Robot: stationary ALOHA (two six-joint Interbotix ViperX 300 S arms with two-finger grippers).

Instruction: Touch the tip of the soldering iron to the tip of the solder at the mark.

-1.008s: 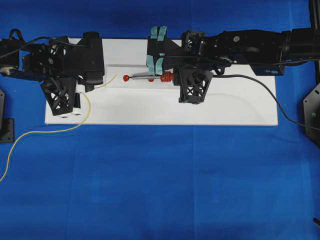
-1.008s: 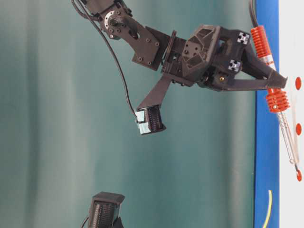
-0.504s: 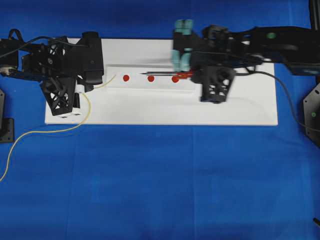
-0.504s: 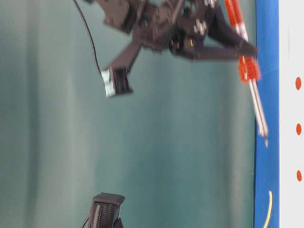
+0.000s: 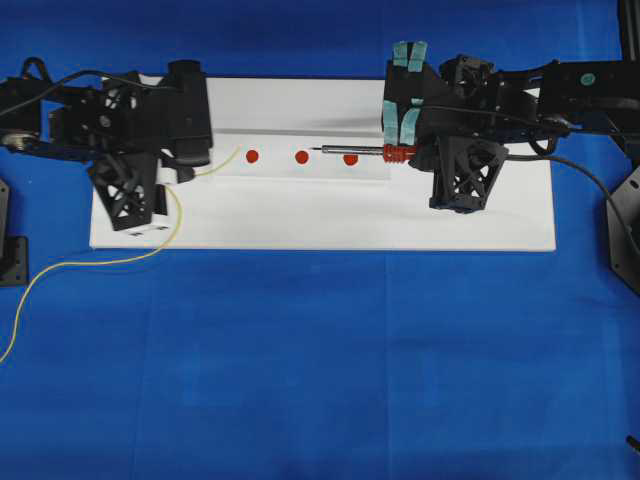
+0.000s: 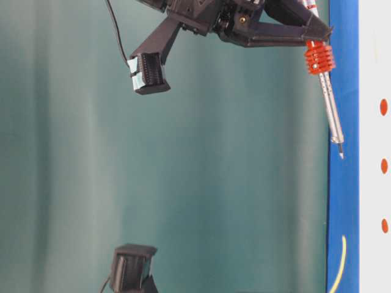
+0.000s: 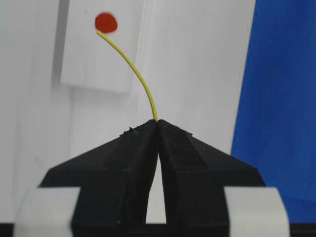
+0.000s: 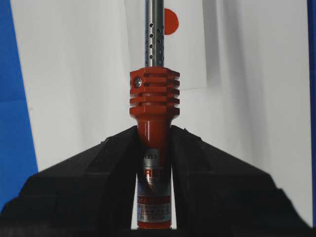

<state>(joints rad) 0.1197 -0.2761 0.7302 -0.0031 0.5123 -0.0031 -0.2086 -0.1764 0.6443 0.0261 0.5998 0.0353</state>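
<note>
The soldering iron [image 5: 365, 152] has an orange-red handle and a thin metal shaft, and my right gripper [image 5: 405, 152] is shut on the handle [image 8: 154, 98]. It hangs tilted above the board [image 6: 327, 104]. Its dark tip points left and lies between the middle mark [image 5: 302, 157] and the right mark [image 5: 350, 159]. The solder [image 5: 215, 166] is a thin yellow-green wire, and my left gripper [image 7: 157, 122] is shut on it. The short free end of the solder [image 7: 133, 66] curves up to the edge of the left red mark [image 7: 106, 22].
The three red marks sit on a raised white strip on a white board [image 5: 300, 225] over blue cloth. The solder trails in a loop off the board's left side [image 5: 60, 268]. A black cord [image 5: 580, 190] runs off to the right from the right arm.
My right gripper has carried the soldering iron to the right and up; its tip has left the left mark and now sits past the middle one. The left arm barely shifted.
</note>
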